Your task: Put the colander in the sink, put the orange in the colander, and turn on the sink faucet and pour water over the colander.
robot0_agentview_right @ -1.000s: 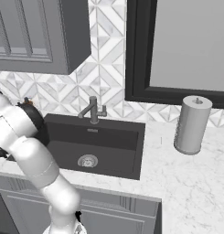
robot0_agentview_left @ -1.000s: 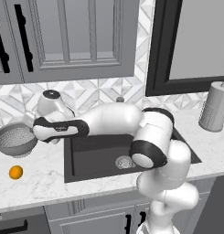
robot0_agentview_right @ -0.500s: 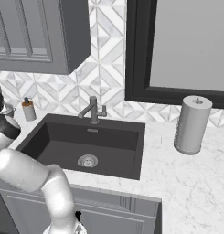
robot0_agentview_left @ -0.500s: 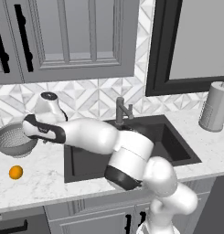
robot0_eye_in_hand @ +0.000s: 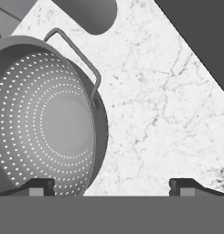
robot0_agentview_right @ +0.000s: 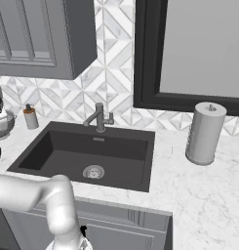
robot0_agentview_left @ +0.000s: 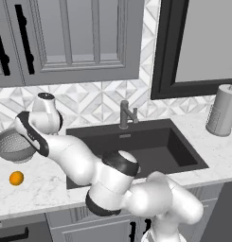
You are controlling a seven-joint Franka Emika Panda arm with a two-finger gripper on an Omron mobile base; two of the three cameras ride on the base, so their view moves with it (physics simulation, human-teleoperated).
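Observation:
The colander (robot0_agentview_left: 12, 147) stands on the counter at the far left, a pierced silver bowl with wire handles. In the hand view the colander (robot0_eye_in_hand: 45, 123) lies close below my gripper (robot0_eye_in_hand: 112, 187), which is open with nothing in it. One fingertip (robot0_eye_in_hand: 40, 186) is over the bowl's rim and the other is over bare marble. The orange (robot0_agentview_left: 16, 177) lies on the counter in front of the colander. To the right is the dark sink (robot0_agentview_left: 150, 142), also seen as the sink (robot0_agentview_right: 67, 146) with its silver drain. The sink faucet (robot0_agentview_left: 126, 114) stands behind the basin with no water running.
A soap pump bottle (robot0_agentview_right: 29, 117) stands left of the basin by the backsplash. A paper towel roll (robot0_agentview_left: 223, 110) is on the counter at the right. Wall cabinets hang above the counter. My arm's elbow (robot0_agentview_left: 112, 184) bulks low in front of the sink.
The arm has swung further left and its elbow has dropped in front of the sink. The hand has come nearer the colander. The jaws stay open.

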